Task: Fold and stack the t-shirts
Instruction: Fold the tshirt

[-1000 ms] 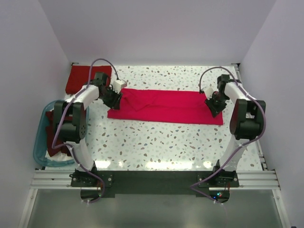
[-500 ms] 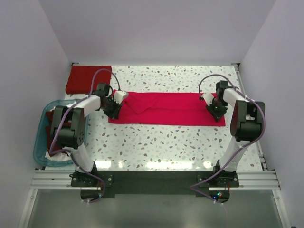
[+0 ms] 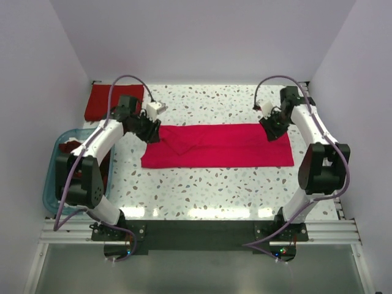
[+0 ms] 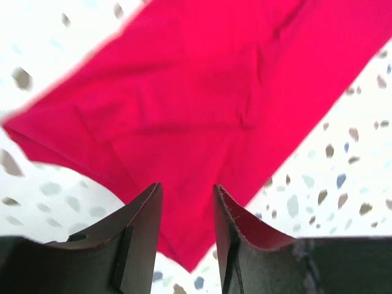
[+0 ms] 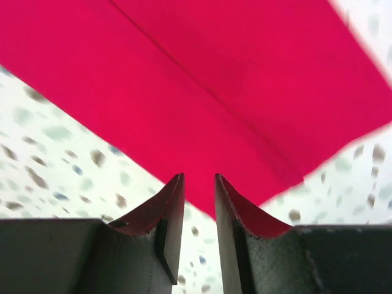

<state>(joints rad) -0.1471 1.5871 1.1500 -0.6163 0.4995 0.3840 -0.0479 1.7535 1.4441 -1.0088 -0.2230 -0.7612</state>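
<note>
Left fingers (image 4: 142,223): stood apart with a narrow gap, clamping nothing; the crimson t-shirt (image 4: 202,92) showed beyond the gap.
Left gripper (image 3: 150,130): hung at that shirt's 10 o'clock corner.
Right fingers (image 5: 236,220): stood slightly apart, nothing between them.
Right gripper (image 3: 272,127): hung at the shirt's 2 o'clock corner.
Crimson t-shirt: lay flat as a long folded band across the table (image 3: 214,190), running 9 to 3 o'clock, wrinkled near its 9 o'clock end.
Dark red t-shirt (image 3: 103,101): lay folded at the table's 10 o'clock corner, apart from the crimson one.
Blue tub (image 3: 49,191): sat at the 9 o'clock edge, maroon cloth (image 3: 69,148) inside, partly hidden by the left arm.
</note>
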